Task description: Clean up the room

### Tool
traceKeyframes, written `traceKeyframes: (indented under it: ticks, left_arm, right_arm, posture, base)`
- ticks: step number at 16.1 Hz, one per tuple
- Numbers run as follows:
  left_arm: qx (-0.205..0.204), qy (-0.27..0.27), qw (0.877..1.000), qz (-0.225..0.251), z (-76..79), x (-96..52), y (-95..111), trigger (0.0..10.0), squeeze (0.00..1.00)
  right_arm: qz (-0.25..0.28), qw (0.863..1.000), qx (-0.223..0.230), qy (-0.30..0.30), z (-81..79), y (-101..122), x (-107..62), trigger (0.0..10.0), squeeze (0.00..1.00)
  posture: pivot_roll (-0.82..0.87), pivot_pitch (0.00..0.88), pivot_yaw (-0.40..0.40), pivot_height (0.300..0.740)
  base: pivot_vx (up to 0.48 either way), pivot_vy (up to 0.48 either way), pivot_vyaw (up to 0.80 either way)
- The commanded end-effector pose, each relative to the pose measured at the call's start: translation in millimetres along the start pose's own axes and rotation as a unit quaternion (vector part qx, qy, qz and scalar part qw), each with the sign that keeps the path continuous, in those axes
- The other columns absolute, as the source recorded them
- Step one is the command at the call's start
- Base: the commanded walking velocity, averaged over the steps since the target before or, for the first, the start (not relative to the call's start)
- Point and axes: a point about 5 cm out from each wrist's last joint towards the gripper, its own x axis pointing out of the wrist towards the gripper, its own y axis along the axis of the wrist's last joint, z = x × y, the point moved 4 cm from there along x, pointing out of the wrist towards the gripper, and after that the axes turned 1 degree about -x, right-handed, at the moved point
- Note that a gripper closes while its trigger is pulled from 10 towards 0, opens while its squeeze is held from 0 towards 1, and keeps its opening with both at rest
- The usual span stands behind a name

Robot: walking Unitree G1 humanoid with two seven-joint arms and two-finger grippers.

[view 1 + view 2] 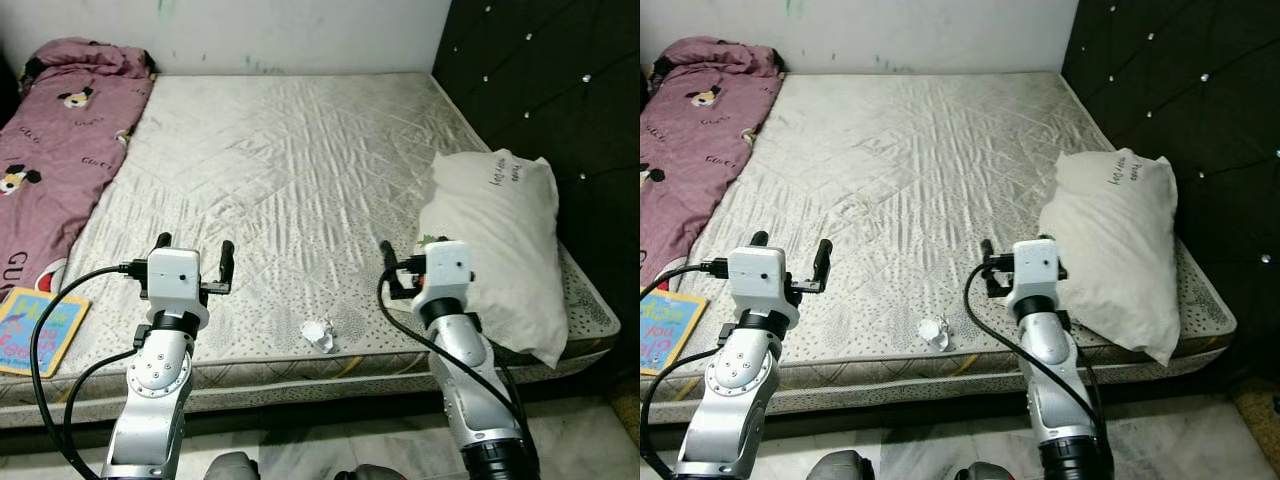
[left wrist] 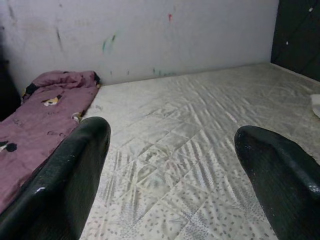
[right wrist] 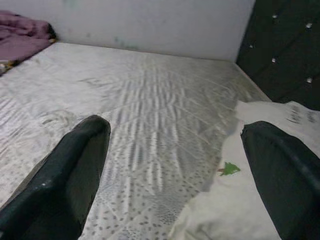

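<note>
A bare cream quilted mattress (image 1: 290,180) lies on a bed against a pale marked wall (image 1: 300,35), with a dark button-tufted headboard (image 1: 545,90) along the robot's right. Both silver arms are raised over the near edge of the mattress. The left tool (image 1: 193,256) hovers above the quilting with its two black fingers (image 2: 60,185) spread wide and nothing between them. The right tool (image 1: 408,262) is held the same way, released and empty, with one finger (image 3: 280,175) over the edge of a white pillow (image 1: 495,245) with dark handwriting near its top. That pillow rests against the headboard side of the mattress.

A small crumpled white scrap of paper (image 1: 320,335) sits on the mattress near its front edge, between the two arms and apart from both tools. A mauve blanket printed with cartoon mouse figures (image 1: 55,150) is bunched along the far left side of the bed. A colourful children's book with a yellow and blue cover (image 1: 40,330) lies at the left front corner, beside the blanket.
</note>
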Motion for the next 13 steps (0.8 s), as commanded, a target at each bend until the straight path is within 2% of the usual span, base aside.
traceKeyframes:
  ticks: [1,8,13]
  left_arm:
    - [-0.001,0.007,1.000,-0.001,-1.9,-1.1,1.8,10.0,0.00]
    - [-0.010,0.004,1.000,-0.013,-1.6,-0.4,-1.4,10.0,0.00]
    - [-0.009,0.004,1.000,-0.017,-0.9,1.3,-1.9,10.0,0.00]
  right_arm:
    - [0.005,1.000,0.003,0.001,0.8,3.9,1.2,10.0,0.00]
    - [0.004,1.000,-0.001,0.013,-2.8,3.9,-0.4,10.0,0.00]
    - [0.002,1.000,-0.001,0.016,-3.3,3.7,1.3,10.0,0.00]
  posture:
    - [0.10,0.042,-0.034,0.740]
    - [0.09,0.064,-0.031,0.740]
    - [0.09,0.068,-0.032,0.680]
  base:
    - [0.000,0.000,0.00]
    - [0.000,0.000,0.00]
    - [0.000,0.000,0.00]
